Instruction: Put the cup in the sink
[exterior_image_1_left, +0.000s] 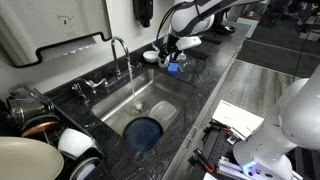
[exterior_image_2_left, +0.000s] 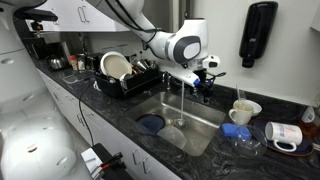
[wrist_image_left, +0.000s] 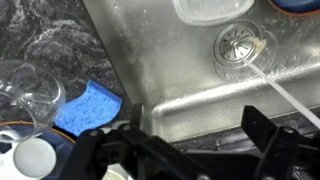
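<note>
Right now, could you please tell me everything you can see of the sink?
The sink is a rectangular stainless-steel basin with rounded corners, set into the dark speckled countertop. A chrome gooseneck faucet stands at its rear edge, and a thin stream of water runs into it. Its floor looks wet; the wrist view shows a round metal drain strainer. A round dark-blue object lies inside near one end.
</note>
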